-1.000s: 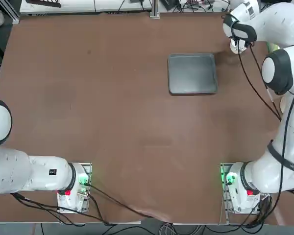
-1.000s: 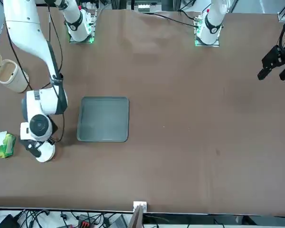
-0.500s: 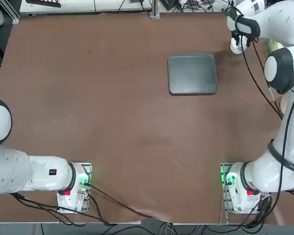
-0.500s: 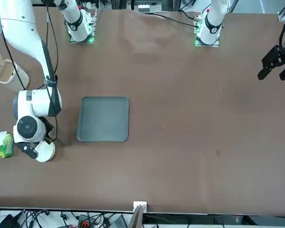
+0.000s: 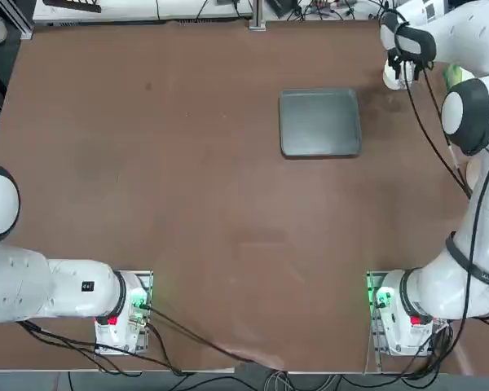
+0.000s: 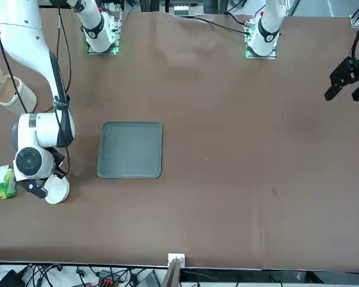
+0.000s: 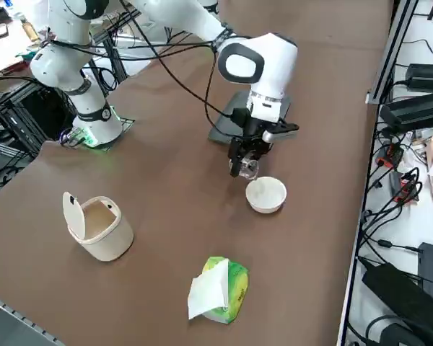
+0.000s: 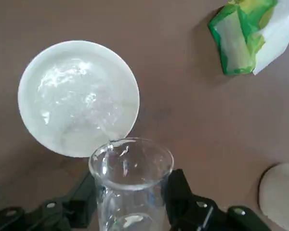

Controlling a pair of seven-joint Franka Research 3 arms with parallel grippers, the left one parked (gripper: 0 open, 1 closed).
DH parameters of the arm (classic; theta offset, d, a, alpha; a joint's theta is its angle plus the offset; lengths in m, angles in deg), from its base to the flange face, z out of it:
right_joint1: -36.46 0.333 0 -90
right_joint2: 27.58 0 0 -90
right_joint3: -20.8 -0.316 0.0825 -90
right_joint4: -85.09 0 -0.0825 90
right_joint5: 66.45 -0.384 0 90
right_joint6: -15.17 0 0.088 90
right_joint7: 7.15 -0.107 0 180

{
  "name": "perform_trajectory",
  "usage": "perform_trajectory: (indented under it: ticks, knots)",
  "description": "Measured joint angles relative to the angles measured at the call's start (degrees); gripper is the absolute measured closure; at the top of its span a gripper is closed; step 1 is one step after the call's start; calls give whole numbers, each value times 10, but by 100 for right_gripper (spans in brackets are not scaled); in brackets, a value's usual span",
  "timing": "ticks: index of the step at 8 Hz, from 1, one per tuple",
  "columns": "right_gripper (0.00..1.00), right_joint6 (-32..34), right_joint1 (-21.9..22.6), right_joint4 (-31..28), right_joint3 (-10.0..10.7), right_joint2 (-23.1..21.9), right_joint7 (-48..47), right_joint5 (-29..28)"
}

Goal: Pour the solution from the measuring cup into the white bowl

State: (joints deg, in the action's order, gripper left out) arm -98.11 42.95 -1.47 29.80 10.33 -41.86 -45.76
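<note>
My right gripper [image 8: 133, 196] is shut on the measuring cup [image 8: 130, 163], a small clear glass cup seen from above with its pouring lip at the rim of the white bowl [image 8: 78, 98]. The bowl's inside glistens with clear liquid. In the right side view the gripper [image 7: 244, 163] holds the cup [image 7: 250, 170] low over the table, just beside the bowl [image 7: 265, 194] on its tray side. From the front, the wrist hangs over the bowl [image 6: 57, 189] near the table's edge. The top view shows the bowl [image 5: 390, 78] partly under the arm.
A grey tray [image 5: 320, 122] lies toward the table's middle from the bowl. A green-and-white packet [image 7: 219, 289] and a cream-white cup with a flipped lid [image 7: 98, 226] sit toward the table's right edge. Cables run along the far edge.
The right wrist has moved toward the table's right edge, away from the tray, uncovering more of the white bowl. The cup stays in the gripper.
</note>
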Motion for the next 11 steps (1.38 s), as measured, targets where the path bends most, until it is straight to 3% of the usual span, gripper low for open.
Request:
perform_trajectory:
  ticks: [7, 11]
  knots:
    - [26, 10, -10, 4, 0, 1, 121, -2]
    - [26, 44, -10, 55, 0, 25, 202, 7]
